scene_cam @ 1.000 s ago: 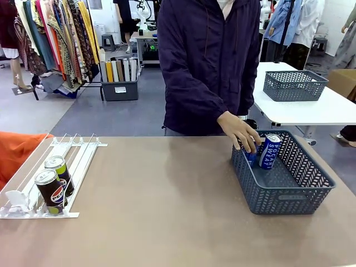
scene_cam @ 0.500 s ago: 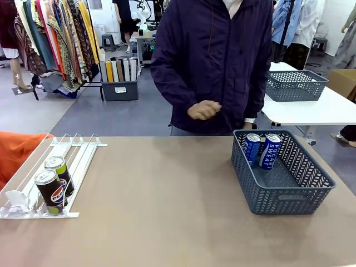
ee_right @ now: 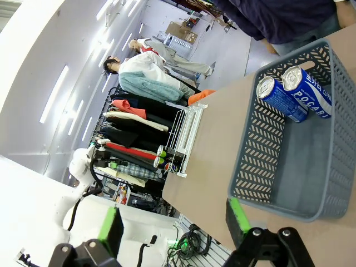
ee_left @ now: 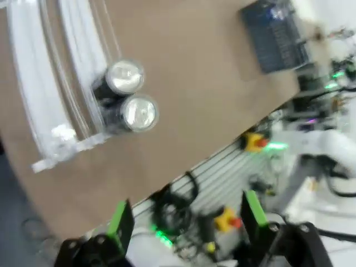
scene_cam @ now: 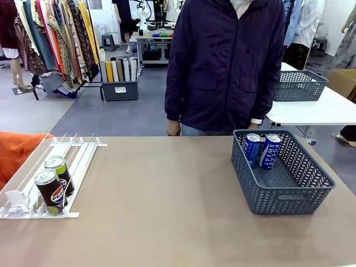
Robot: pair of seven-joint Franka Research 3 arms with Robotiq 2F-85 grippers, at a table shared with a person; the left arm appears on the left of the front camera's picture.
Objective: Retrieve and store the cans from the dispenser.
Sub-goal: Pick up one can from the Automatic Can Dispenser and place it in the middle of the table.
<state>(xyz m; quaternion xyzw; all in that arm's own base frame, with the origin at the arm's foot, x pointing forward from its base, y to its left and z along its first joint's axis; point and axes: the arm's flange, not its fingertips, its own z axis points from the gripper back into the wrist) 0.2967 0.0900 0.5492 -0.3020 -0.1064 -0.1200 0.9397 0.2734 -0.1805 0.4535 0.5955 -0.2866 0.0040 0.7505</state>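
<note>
1. The left gripper (ee_left: 186, 218) hangs wide open and empty off to the side of the dispenser (ee_left: 33, 89); the right gripper (ee_right: 173, 222) is open too, near the grey basket (ee_right: 261, 150)
2. Two blue Pocari Sweat cans (scene_cam: 270, 151) stand in the basket; the Pepsi can (scene_cam: 50, 192) and the black-and-green can (scene_cam: 58, 169) sit at the dispenser's low end
3. Half stored, apparently; next, the left gripper should descend onto the Pepsi can

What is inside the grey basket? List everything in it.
Two blue cans stand side by side in the far corner of the basket, nearest the person. The rest of its floor looks bare. Its mesh wall partly covers the cans' lower ends.
</note>
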